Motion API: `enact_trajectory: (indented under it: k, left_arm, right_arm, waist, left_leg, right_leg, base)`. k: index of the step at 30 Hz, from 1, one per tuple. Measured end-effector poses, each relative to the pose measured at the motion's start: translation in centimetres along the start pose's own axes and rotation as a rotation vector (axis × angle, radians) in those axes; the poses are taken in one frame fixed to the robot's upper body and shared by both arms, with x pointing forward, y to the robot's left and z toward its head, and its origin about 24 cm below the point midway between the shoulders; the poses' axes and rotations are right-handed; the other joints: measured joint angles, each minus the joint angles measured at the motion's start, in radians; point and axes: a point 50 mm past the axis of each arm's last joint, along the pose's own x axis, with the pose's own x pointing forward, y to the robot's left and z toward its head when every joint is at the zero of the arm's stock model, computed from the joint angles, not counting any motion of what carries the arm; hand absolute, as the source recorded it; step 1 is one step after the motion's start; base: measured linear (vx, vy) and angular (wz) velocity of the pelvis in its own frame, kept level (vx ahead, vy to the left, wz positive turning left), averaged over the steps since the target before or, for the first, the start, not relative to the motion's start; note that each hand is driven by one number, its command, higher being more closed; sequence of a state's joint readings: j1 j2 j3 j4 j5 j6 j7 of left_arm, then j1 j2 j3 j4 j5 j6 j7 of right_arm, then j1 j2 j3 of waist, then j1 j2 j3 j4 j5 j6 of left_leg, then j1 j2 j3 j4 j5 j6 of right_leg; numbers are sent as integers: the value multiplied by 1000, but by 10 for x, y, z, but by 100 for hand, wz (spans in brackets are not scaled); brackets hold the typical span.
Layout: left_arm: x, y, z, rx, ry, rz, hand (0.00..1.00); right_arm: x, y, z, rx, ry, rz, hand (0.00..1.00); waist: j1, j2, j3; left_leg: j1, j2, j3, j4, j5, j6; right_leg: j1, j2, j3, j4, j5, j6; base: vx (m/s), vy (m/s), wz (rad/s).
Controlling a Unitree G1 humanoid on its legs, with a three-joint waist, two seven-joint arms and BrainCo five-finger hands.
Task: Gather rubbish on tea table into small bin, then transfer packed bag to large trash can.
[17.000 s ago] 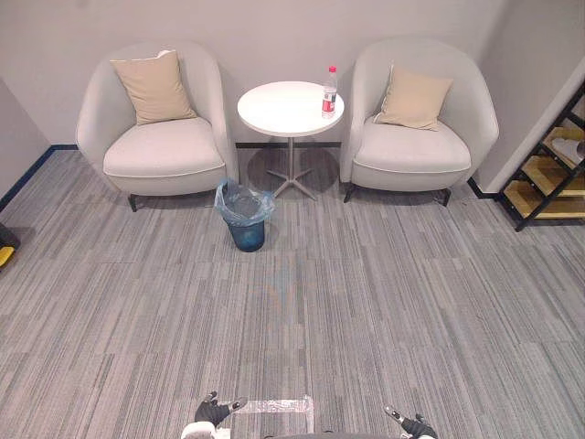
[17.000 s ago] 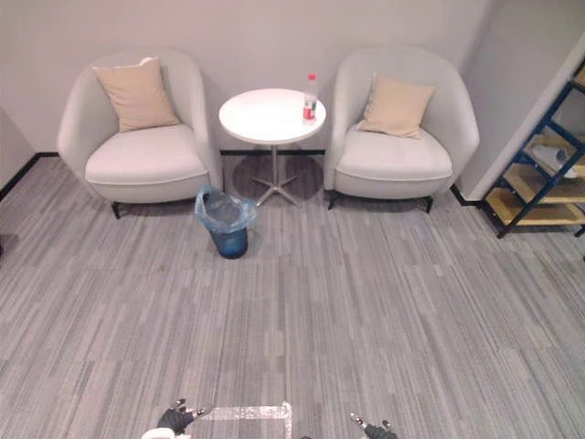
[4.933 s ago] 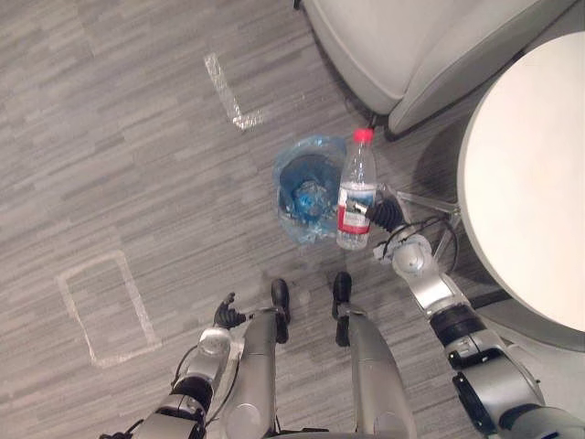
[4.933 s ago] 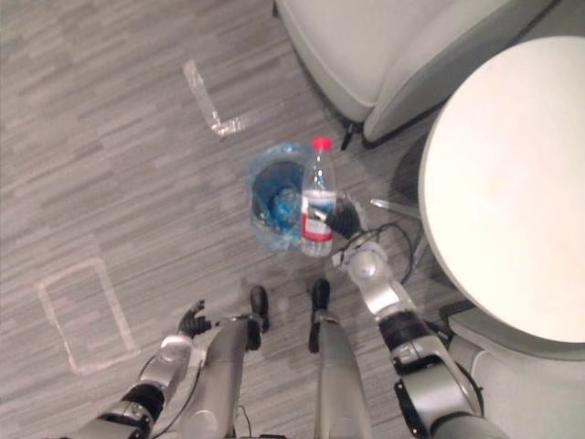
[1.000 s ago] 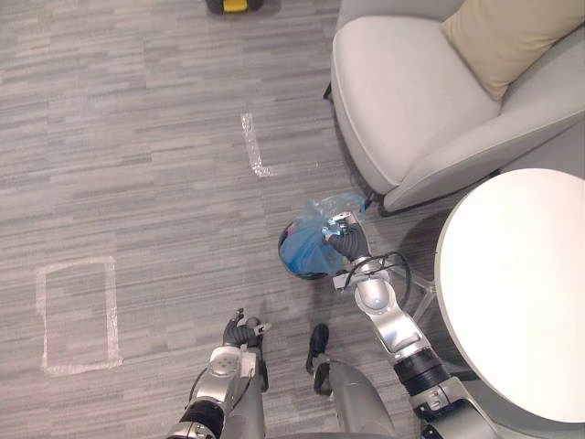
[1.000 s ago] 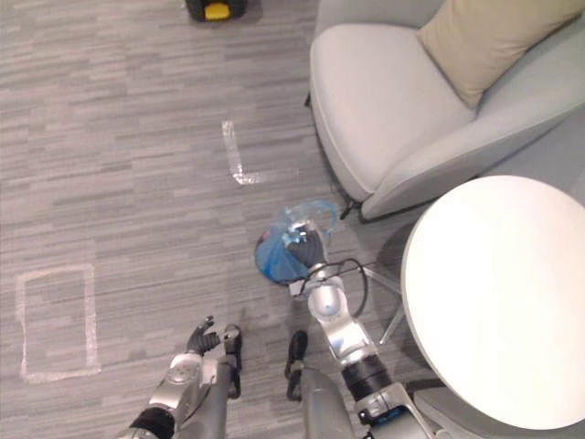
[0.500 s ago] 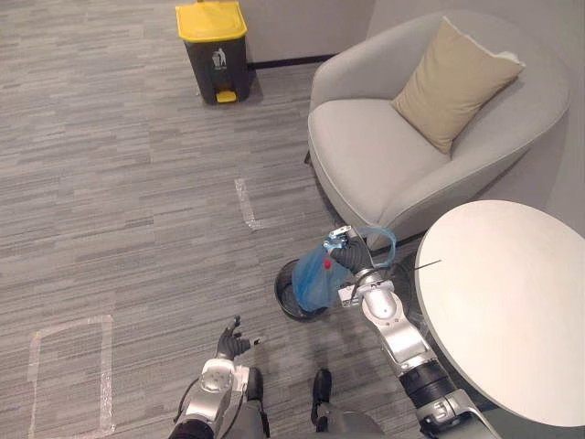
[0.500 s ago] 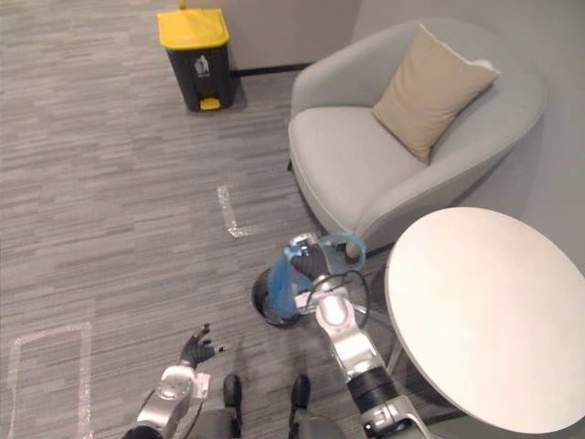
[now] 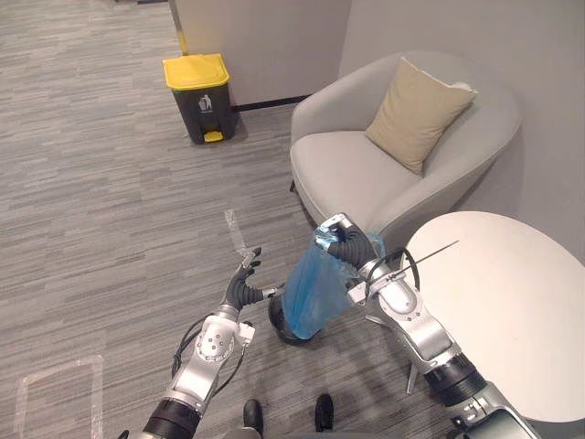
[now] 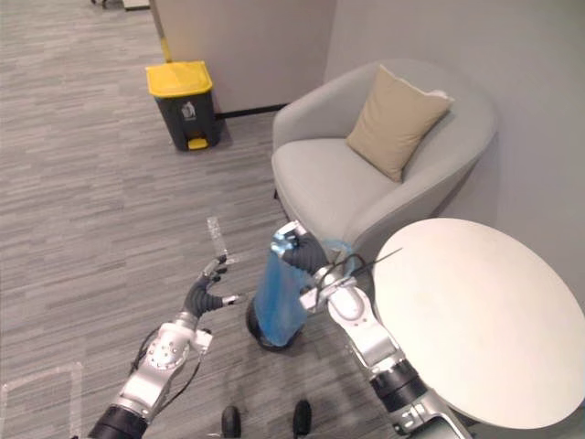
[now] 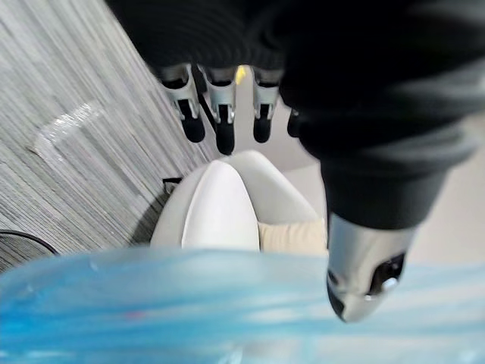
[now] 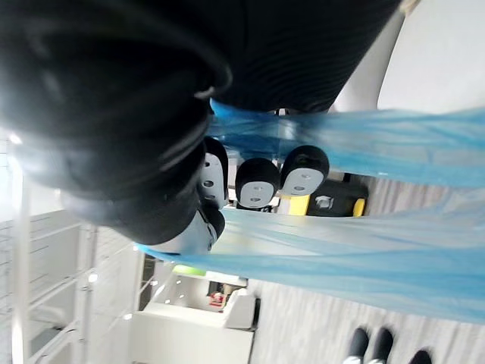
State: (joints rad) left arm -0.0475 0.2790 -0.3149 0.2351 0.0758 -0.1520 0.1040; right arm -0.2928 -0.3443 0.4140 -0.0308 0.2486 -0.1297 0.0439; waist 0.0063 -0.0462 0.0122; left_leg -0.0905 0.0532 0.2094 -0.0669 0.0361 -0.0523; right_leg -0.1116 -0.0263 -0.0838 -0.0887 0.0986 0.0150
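Bag (image 9: 315, 293), one, clenched in right hand (image 9: 352, 247); one armchair (image 9: 356, 174), one cushion (image 9: 416, 114).

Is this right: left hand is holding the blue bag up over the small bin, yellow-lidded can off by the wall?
Wrong hand. It is the right hand that is holding the blue bag up over the small bin, as the left eye view shows. The left hand is open beside the bag. The yellow-lidded can does stand off by the wall.

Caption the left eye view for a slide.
Right hand grips the blue bag above the small bin by the tea table; left hand open beside it; yellow-lidded trash can beyond.
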Motion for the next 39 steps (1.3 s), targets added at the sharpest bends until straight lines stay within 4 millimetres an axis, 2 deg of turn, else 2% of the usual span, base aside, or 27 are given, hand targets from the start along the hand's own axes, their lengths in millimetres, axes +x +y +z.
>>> enact_trajectory:
  k: [8,13,18,21,25,26,30,39]
  left_arm:
    - [12,-10,18,9,-69,-82,0]
    - [17,-21,24,21,-90,-140,0]
    - [30,-15,34,76,-127,-93,0]
    - [30,-23,30,141,-118,-71,0]
    - [29,-47,24,165,-92,-103,0]
    - [30,-51,22,169,-83,-105,100]
    - [33,-61,19,160,-57,-102,100]
    - [33,-61,3,137,25,-112,100]
  right_arm:
    - [10,17,19,65,-79,126,100]
    - [17,19,36,89,-145,156,100]
    - [18,37,52,181,-214,246,100]
    - [23,45,57,211,-231,272,100]
    - [26,54,58,265,-228,281,100]
    - [27,58,58,274,-228,286,100]
    - [39,65,57,301,-210,276,100]
    - [42,68,62,331,-226,280,100]
  waist:
    - [-7,1,-5]
    - [-16,0,-14]
    - [-20,-1,-19]
    - [-21,-1,-23]
    - [-18,-1,-23]
    - [-19,-1,-23]
    - [-20,-1,-24]
    - [-23,-1,-24]
  left_leg:
    - [25,3,25,-18,3,-3]
    - [22,3,31,-20,3,-3]
    - [22,3,35,-20,3,-3]
    - [22,2,38,-21,3,-2]
    - [22,1,37,-23,3,-2]
    - [22,1,38,-23,3,-2]
    - [22,2,39,-23,3,-3]
    - [21,0,41,-25,3,-3]
  right_leg:
    - [4,7,29,0,5,-1]
    - [-4,8,36,0,6,0]
    - [-7,9,42,0,8,0]
    - [-10,8,47,0,9,1]
    - [-10,8,48,0,10,2]
    - [-11,8,50,0,10,1]
    - [-12,10,51,0,10,1]
    - [-20,10,62,0,13,3]
  base:
    - [-7,10,-10]
    - [15,9,-6]
    - [10,9,-3]
    - [1,9,-3]
    - [0,0,0]
    - [7,10,-3]
    - [1,2,-1]
    - [5,10,-3]
